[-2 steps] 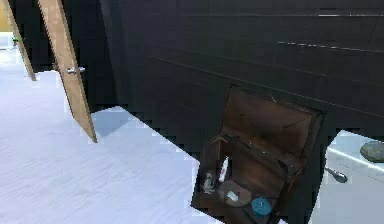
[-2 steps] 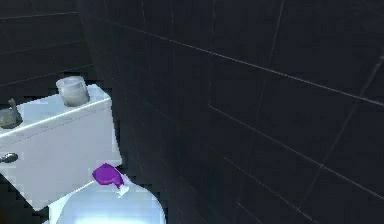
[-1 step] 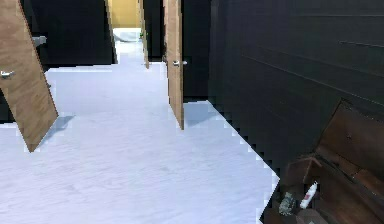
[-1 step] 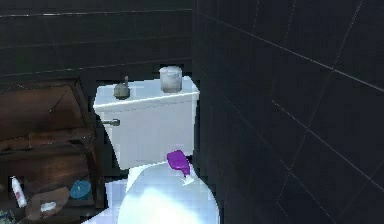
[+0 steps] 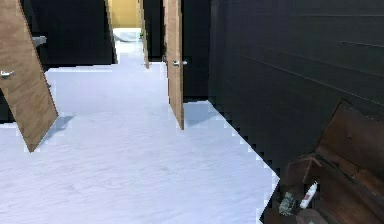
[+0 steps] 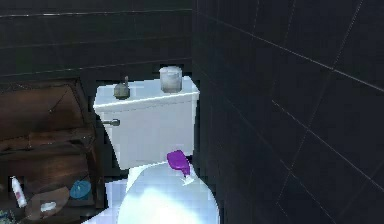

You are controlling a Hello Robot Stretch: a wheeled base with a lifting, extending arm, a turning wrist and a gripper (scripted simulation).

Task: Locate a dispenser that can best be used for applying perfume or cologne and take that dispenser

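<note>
In the forward view, a pale floor (image 5: 130,150) is bordered on the right by a dark panelled wall (image 5: 280,70). Two wooden doors are seen standing ajar, one at the left edge (image 5: 22,75) and one near the middle (image 5: 175,65). A white fixture (image 5: 127,36) is glimpsed in a yellow-walled room beyond. A dark wooden shelf unit (image 5: 345,160) is set against the wall at the lower right.

In the arm side view, a white toilet (image 6: 150,130) is placed against dark tiled walls (image 6: 290,110), with the wooden shelf unit (image 6: 45,130) just beside it. On the tank lid, a small dark object (image 6: 123,89) and a pale cylindrical container (image 6: 171,77) are set apart. A blue round thing (image 6: 80,188) is seen low in the shelf unit.
</note>
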